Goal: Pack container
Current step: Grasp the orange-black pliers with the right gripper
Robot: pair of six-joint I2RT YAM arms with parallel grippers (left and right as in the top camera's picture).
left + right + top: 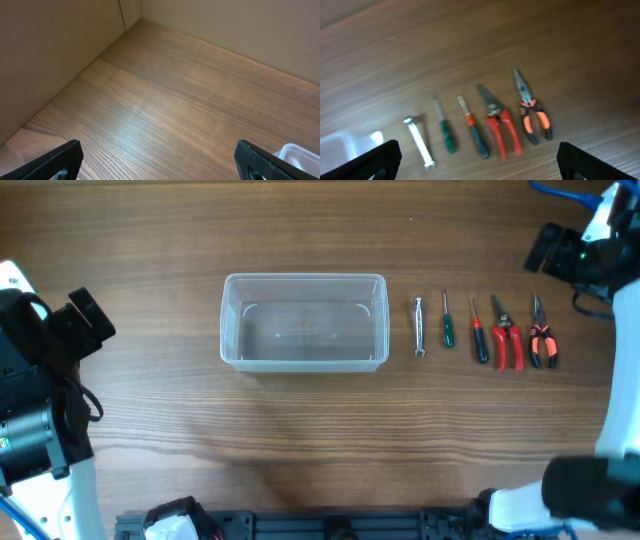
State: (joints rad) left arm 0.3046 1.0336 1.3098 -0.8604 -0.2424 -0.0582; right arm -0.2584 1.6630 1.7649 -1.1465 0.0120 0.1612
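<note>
The clear plastic container (305, 321) stands empty at the table's middle; a corner of it shows in the left wrist view (300, 156) and a blurred edge in the right wrist view (340, 145). Right of it lie a silver wrench (419, 326) (419, 141), a green screwdriver (447, 321) (445, 131), a red-and-black screwdriver (479, 332) (475, 131), red-handled pliers (506, 334) (500, 127) and orange-and-black pliers (541, 335) (532, 112). My left gripper (160, 162) is open and empty at the far left. My right gripper (480, 162) is open and empty, above and behind the tools.
The left arm (45, 370) stands at the table's left edge, the right arm (585, 250) at the far right corner. A beige wall (50, 45) borders the table in the left wrist view. A dark rail (330, 525) runs along the front edge.
</note>
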